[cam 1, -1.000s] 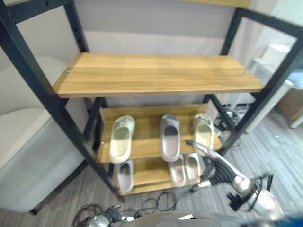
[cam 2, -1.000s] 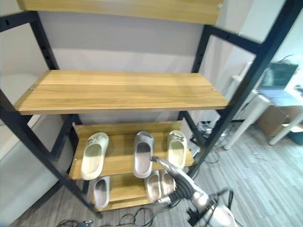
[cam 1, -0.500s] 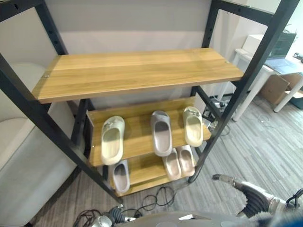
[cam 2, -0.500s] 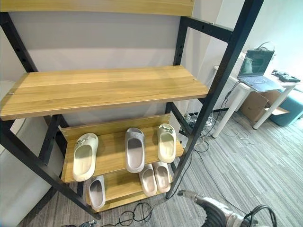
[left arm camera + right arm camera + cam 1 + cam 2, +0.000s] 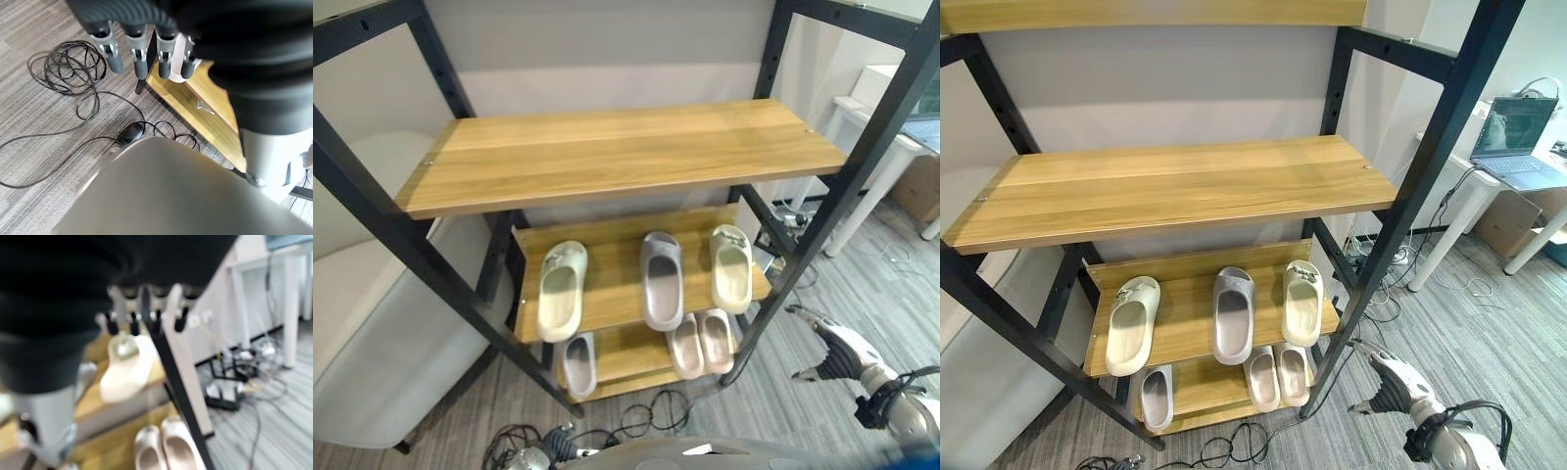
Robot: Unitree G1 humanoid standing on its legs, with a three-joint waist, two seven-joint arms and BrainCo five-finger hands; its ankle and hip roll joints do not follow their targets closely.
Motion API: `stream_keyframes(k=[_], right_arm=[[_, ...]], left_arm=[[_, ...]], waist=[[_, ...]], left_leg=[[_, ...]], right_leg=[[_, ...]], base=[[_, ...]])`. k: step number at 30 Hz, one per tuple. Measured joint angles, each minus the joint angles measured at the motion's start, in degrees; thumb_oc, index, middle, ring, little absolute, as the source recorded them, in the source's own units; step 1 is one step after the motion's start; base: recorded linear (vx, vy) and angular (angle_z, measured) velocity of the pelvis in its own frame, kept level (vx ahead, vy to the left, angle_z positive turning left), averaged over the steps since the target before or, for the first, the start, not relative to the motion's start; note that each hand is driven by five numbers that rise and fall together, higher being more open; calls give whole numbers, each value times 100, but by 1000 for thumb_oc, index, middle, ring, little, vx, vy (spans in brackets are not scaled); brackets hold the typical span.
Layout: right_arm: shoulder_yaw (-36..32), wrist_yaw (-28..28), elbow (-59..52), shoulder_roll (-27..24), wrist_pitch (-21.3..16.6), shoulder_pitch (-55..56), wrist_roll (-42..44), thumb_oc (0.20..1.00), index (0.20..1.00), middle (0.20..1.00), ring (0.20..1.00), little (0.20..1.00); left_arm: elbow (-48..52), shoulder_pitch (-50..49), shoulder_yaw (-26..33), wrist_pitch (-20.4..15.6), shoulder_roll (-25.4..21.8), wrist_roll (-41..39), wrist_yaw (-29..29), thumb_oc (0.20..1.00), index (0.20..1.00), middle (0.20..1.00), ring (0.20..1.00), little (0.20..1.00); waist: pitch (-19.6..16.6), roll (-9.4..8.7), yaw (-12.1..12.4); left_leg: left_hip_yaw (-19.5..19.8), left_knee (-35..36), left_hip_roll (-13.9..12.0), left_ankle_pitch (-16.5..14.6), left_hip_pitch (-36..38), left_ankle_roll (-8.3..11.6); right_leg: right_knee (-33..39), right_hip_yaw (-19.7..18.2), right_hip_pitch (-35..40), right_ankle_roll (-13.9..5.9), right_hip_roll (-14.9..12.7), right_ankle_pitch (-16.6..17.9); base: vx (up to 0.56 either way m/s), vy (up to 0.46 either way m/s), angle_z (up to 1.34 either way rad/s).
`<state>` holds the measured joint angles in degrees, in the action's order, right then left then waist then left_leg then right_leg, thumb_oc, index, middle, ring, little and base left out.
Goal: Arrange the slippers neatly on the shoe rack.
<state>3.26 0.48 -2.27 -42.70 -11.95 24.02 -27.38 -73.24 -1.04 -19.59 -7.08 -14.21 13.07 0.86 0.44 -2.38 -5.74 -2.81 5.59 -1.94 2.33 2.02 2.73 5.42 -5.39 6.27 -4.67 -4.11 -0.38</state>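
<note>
Grey carpet [image 5: 1489, 323] runs under a tall shoe rack [image 5: 626, 157] of black posts and wooden shelves, set against a pale wall. Six slippers sit on it. On the middle shelf [image 5: 607, 284] a cream slipper [image 5: 560, 289] lies near the left end, turned a little askew, a grey slipper [image 5: 662, 280] lies mid-shelf, and a second cream slipper [image 5: 731, 267] lies at the right end, well apart from its mate. On the bottom shelf [image 5: 626, 357] a single grey slipper [image 5: 578, 363] lies at the left and a pinkish pair [image 5: 700, 343] lies side by side at the right.

Right robot hand [image 5: 1393, 384] hangs low beside the rack's front right post [image 5: 1371, 264], fingers loosely spread and holding nothing. Left robot hand [image 5: 146, 54] hangs over the carpet near the rack's foot, fingers straight and empty.

My judgement is that pairing remains to be done. A reach from this spot could knock the wrist against the front post, since the post stands between the right robot hand and the shelves. A careless push on the right cream slipper could slide it off the shelf's open end. Loose cables [image 5: 63, 73] on the carpet could snag during a step.
</note>
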Motion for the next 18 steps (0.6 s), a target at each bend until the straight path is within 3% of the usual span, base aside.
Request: stream_keyframes(k=[10,18], right_arm=[[426,-74,11,49,21,-435,11,1000,1000,1000,1000,1000],[666,-77,300,231,25,-1033,20,1000,1000,1000,1000,1000]], left_arm=[[1,28,10,-10,-41,6,0,1000,1000,1000,1000,1000],[15,46,9,-44,-117,3,-3,1000,1000,1000,1000,1000]], waist=[[49,-70,202],[60,-170,223]], left_leg=[[66,1,-4,-6,-27,-8],[167,1,8,6,-91,-6]], right_leg=[[2,109,9,30,3,-31],[2,172,-8,35,5,-42]], base=[[10,-8,4],[25,-8,6]])
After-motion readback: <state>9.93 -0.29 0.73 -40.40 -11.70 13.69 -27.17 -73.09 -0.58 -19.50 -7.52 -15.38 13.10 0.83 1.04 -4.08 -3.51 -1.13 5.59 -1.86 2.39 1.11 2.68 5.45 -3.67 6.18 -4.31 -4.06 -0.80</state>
